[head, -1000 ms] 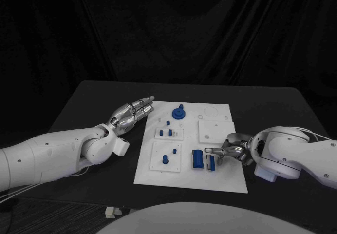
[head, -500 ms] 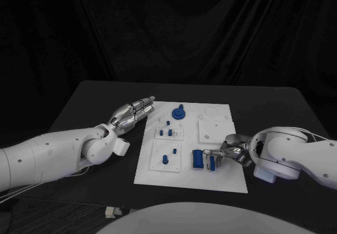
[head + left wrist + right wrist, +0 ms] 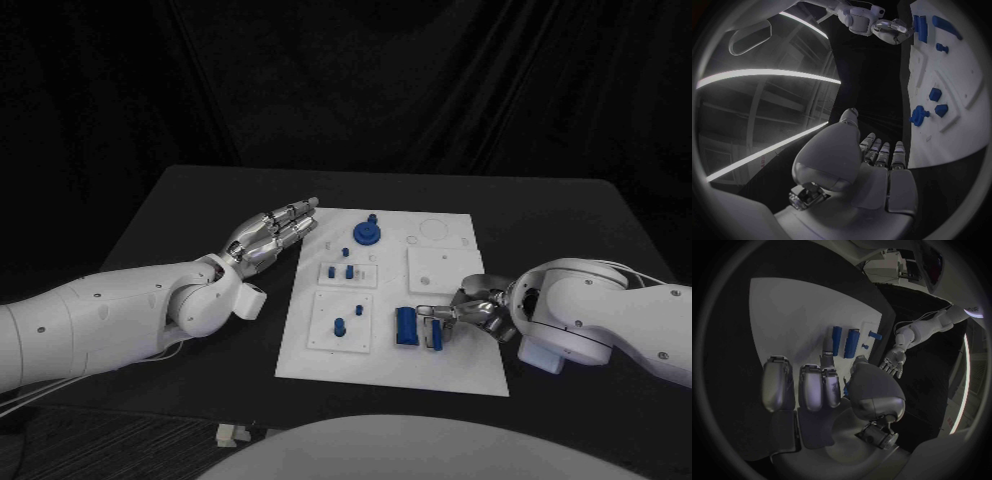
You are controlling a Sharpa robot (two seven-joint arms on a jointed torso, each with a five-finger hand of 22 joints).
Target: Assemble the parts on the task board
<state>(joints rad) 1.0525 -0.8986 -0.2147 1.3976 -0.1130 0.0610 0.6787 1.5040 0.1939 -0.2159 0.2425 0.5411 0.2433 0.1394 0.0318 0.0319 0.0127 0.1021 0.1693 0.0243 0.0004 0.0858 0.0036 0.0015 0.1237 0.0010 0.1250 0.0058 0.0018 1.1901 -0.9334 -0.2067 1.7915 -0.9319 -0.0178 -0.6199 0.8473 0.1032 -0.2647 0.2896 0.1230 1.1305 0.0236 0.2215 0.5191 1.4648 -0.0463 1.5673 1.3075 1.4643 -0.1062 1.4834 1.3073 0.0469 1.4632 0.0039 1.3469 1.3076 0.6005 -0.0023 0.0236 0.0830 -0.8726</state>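
The white task board lies mid-table, also in the left wrist view and right wrist view. On it stand a round blue knob, small blue pegs, one more peg and two upright blue blocks. My right hand hovers well above the board's right side, fingertips clear of the narrower block. In the right wrist view a sliver of a blue part on the board shows between thumb and fingers. My left hand hovers open beside the board's far left edge.
The black table surrounds the board. A raised white square plate and round recesses occupy the board's far right part. The left forearm reaches over the table's left side.
My right hand has crept slightly left toward the blue blocks. The left hand has stayed still.
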